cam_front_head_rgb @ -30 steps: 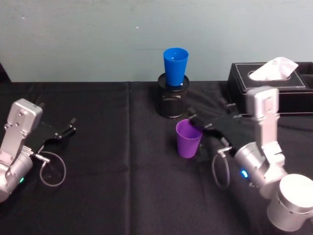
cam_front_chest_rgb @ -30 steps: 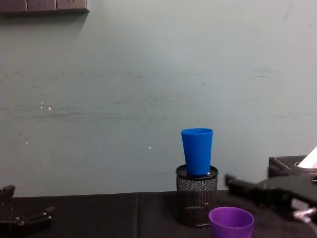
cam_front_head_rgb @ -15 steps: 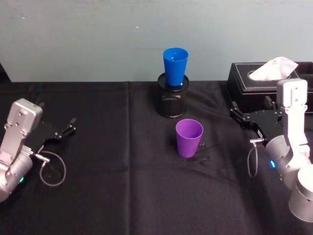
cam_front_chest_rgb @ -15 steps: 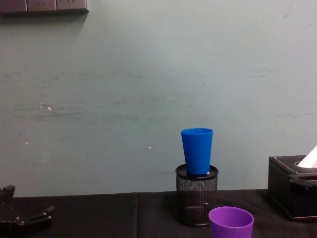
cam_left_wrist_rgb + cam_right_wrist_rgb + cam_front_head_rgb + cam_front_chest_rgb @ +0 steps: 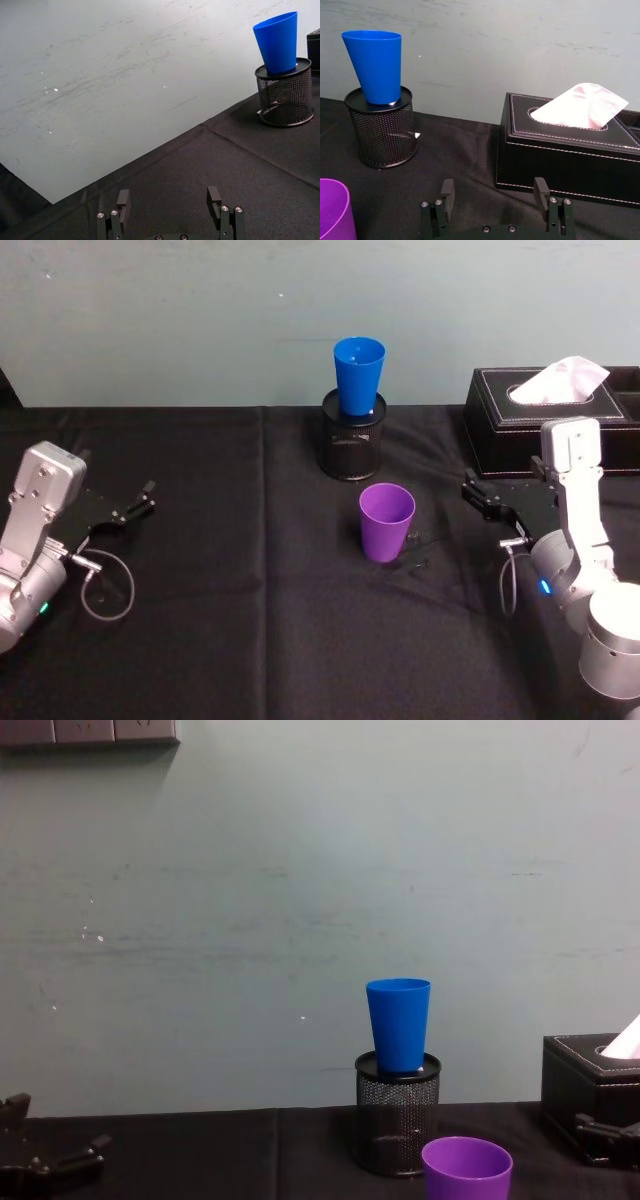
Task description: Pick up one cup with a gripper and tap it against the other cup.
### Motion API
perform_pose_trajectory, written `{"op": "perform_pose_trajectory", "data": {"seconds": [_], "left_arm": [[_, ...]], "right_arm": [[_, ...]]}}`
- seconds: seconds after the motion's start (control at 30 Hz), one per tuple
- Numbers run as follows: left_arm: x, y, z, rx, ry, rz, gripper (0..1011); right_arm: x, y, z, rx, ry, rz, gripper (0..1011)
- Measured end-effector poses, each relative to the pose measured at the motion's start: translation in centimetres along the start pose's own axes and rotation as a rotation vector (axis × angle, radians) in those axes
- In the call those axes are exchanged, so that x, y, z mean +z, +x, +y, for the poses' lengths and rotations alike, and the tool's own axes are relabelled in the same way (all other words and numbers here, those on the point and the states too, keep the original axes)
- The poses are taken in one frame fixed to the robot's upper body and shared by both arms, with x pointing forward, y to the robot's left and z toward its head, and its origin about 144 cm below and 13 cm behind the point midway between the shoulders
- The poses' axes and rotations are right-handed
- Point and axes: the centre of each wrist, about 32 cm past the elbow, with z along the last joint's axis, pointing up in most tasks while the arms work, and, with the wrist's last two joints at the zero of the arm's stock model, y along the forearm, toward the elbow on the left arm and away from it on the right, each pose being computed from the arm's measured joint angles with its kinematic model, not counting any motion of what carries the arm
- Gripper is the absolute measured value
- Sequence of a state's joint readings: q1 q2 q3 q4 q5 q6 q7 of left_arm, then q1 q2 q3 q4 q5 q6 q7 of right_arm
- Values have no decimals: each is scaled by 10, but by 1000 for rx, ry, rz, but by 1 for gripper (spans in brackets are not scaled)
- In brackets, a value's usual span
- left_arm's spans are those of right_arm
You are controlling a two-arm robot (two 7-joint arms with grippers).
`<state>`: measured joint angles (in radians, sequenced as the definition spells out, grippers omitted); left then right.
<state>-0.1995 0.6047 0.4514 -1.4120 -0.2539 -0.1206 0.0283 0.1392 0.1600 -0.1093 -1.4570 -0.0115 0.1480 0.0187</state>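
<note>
purple cup (image 5: 387,521): upright on counter (image 5: 250,640), mid | blue cup (image 5: 359,375): upright atop black mesh holder (image 5: 352,448) behind | right hand (image 5: 483,500): open, right of purple cup, apart | left hand (image 5: 135,506): open, parked far left

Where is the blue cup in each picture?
Head view: the blue cup stands top centre, on the black mesh holder.
Left wrist view: upper right corner, on the same holder.
Right wrist view: upper left, on the holder.
Chest view: right of centre, on the holder.
Shared landmark: the black mesh holder under the cup.
</note>
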Motion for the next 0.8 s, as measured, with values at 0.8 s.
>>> {"op": "perform_pose_trajectory", "data": {"seconds": [0.8], "left_arm": [[0, 0, 0, 0, 0, 0, 1000]], "right_arm": [[0, 0, 0, 6, 2, 3, 1003]]}}
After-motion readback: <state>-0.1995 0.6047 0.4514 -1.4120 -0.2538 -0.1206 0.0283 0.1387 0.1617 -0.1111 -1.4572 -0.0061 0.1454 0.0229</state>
